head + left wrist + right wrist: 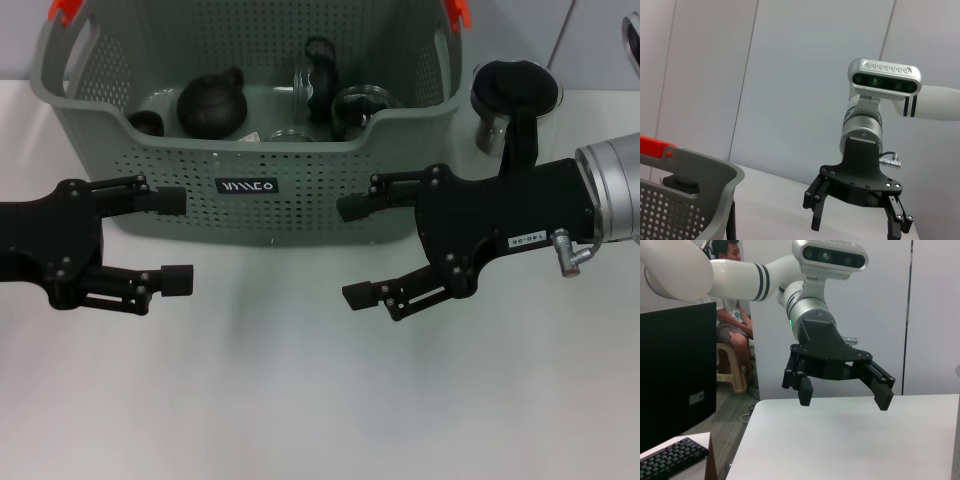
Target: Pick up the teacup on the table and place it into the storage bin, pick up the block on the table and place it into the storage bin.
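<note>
The storage bin (250, 150) sits at the far side of the white table (300, 400), and everything else is easiest placed from it. Inside it I can see a dark round teapot (212, 103) toward the robot's left, a small dark teacup (146, 122) tucked just beside that, and a cluster of clear glass pieces (345, 105) toward the right, one with a black lid. I can't make out any block, in the bin or on the table. Just outside the bin's right wall stands a glass jug (510, 105) with a black lid. In front of the bin, both arms hang over bare tabletop: the left gripper (172, 240) before its left front corner, the right gripper (365, 250) before its right half, each with fingers spread wide and nothing between them. No cup lies on the table in front of the bin, so my guess is the cup part is done, or the cup in there is a different one. That little cup looks ceramic: light, stiff, smooth and chippable, best pinched across the rim and set down gently, especially with glass packed so near. A block would likely be light and rigid, fine to grip on opposite flat faces.
</note>
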Robot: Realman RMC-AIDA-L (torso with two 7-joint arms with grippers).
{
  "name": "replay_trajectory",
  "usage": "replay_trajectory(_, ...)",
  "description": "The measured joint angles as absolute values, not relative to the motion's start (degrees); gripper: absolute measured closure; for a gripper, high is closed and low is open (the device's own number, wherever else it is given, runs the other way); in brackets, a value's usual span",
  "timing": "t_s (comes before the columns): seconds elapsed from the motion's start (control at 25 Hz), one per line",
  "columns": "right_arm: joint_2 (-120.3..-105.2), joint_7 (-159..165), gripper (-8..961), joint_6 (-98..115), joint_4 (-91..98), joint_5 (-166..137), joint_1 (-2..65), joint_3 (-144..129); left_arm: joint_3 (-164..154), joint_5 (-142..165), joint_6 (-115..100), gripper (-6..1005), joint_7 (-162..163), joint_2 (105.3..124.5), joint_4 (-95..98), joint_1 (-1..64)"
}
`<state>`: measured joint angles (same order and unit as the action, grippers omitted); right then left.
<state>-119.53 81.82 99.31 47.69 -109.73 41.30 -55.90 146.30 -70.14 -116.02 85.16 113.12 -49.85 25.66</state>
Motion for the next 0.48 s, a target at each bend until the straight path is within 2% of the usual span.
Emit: replay_trajectory(0.48,-119.53,81.8,7,99.3,47.7,-109.7,41.3,-55.9,146.3,-70.1,-116.0,48,85.2,113.12,-49.8,25.7)
